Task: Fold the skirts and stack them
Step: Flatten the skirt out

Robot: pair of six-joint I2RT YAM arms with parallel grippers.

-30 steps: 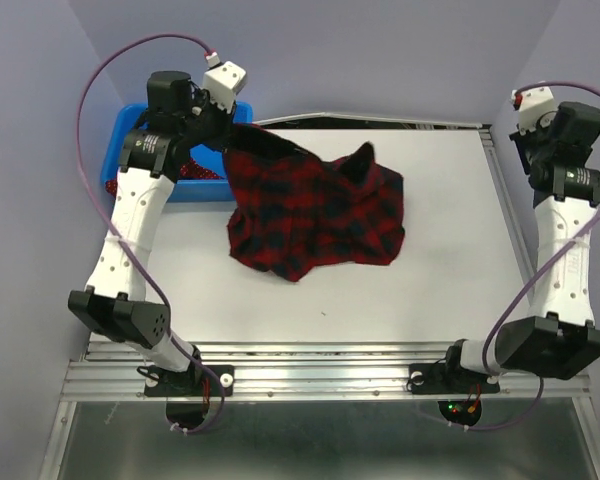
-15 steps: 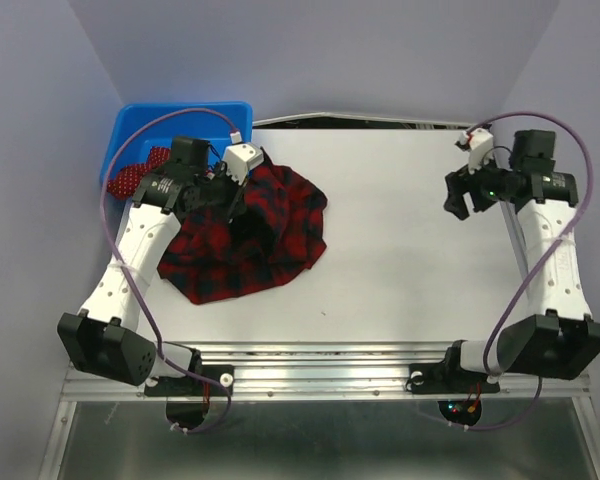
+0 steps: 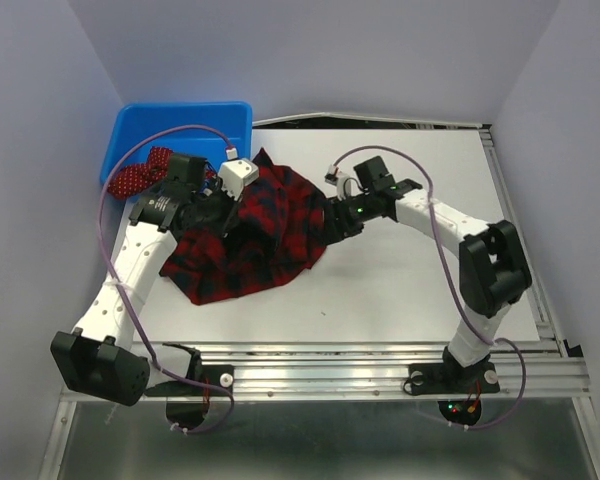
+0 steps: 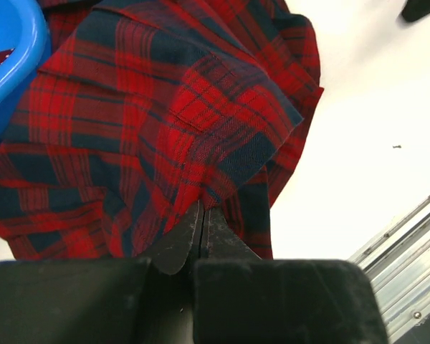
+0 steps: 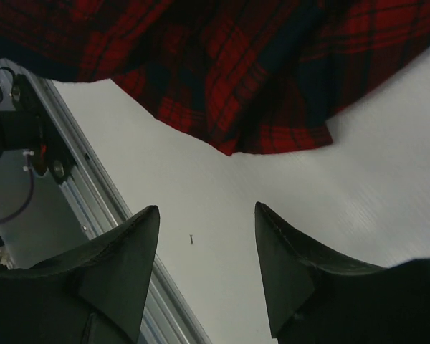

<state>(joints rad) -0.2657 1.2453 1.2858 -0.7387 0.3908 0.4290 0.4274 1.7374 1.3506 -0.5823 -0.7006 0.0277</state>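
The tartan skirt (image 3: 250,240) lies bunched on the left half of the table, and it fills the left wrist view (image 4: 165,122). My left gripper (image 3: 230,208) (image 4: 203,209) is shut on a fold of its cloth near the top of the heap. The polka-dot skirt (image 3: 142,173) sits in the blue bin (image 3: 185,122), with a corner hanging over the rim. My right gripper (image 3: 330,218) (image 5: 206,211) hovers open just off the tartan skirt's right edge (image 5: 222,72), with nothing between its fingers.
The blue bin stands at the back left corner, its rim (image 4: 18,50) beside the tartan cloth. The metal rail (image 5: 79,179) runs along the table's near edge. A tiny dark speck (image 5: 192,239) lies on the white surface.
The left arm dragged the tartan skirt from the table's middle to the left and bunched it. The right arm swung in from the far right to the skirt's edge, and its jaws opened.
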